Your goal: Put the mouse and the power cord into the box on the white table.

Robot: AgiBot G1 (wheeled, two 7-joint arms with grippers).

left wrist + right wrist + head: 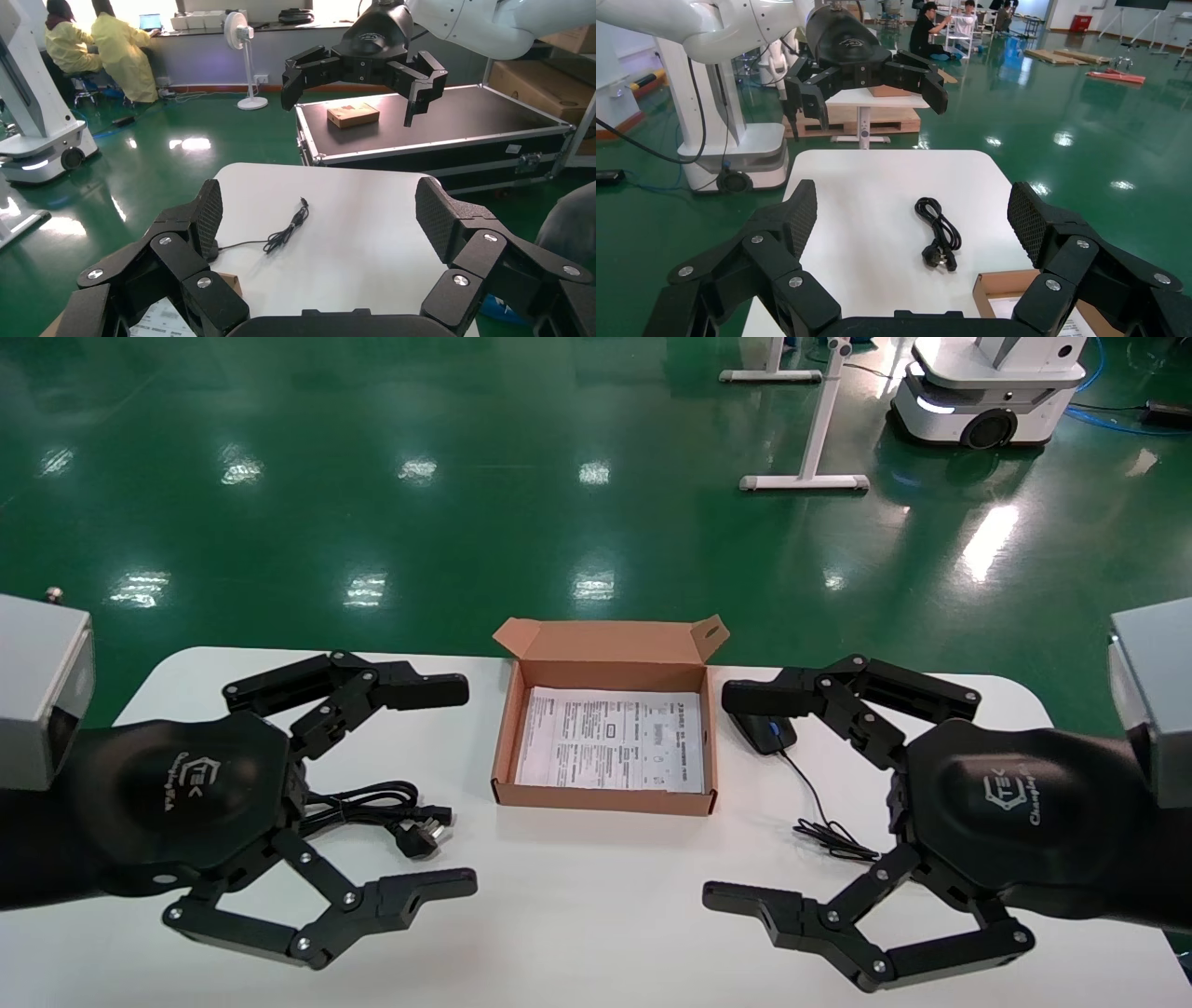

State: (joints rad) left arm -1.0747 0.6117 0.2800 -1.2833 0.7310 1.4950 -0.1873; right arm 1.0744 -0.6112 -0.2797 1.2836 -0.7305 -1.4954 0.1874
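The brown box (506,738) stands open at the middle of the white table (577,915), flap upright, a printed sheet on its bottom. The power cord (382,808) lies coiled left of it, its plug toward the box; the right wrist view shows the cord (938,235) too. The mouse (765,733) sits right of the box, half hidden by a finger, its thin cable (829,831) trailing toward me. My left gripper (466,786) hovers open over the cord. Open and empty, my right gripper (715,795) hovers by the mouse.
Green floor surrounds the table on all sides. A white mobile robot (987,393) and a white stand (810,439) are far behind. The left wrist view shows a black flight case (436,130) beyond the table's right end.
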